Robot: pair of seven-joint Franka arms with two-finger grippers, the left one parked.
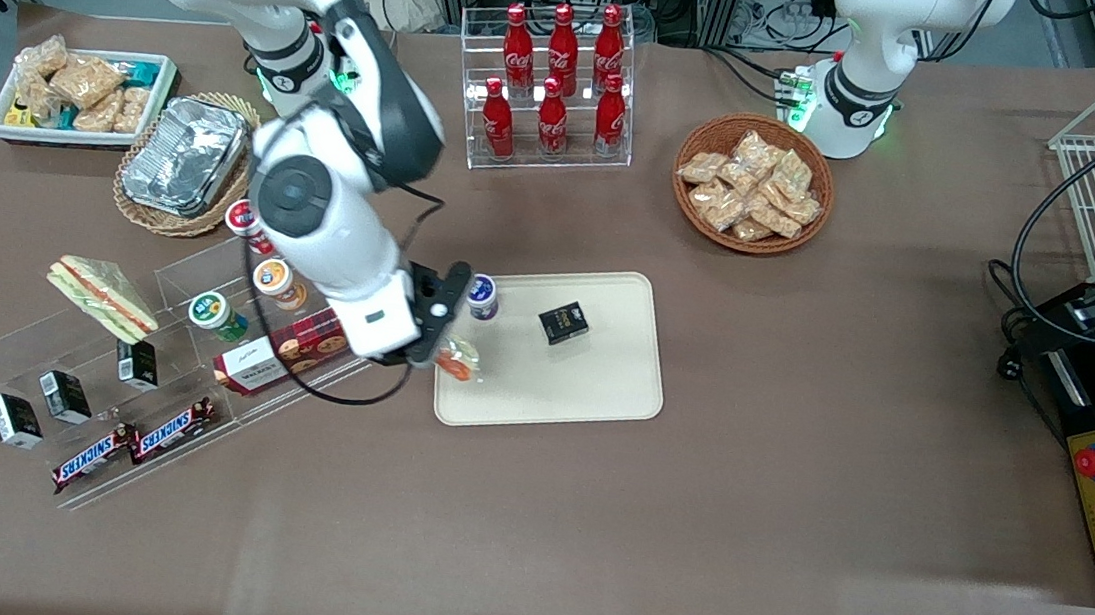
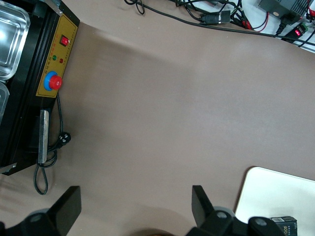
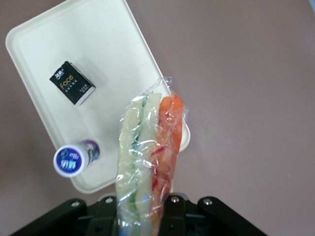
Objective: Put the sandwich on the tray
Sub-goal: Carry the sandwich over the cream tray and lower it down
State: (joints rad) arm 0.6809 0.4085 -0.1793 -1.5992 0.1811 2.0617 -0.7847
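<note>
While clamped in end effector (image 1: 434, 342), sandwich (image 3: 147, 157) above tray (image 1: 600, 393)

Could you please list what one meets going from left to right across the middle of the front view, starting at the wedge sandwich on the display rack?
Red-striped wedge sandwich → green-lidded cup → cookie box → claw holding the sandwich → black box on the tray.

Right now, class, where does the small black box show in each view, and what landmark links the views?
Front: black box on the tray, beside the pincer holding the sandwich.
Left wrist: box at the frame edge, on the tray.
Right wrist: box on the tray.
Landmark: the tray.
</note>
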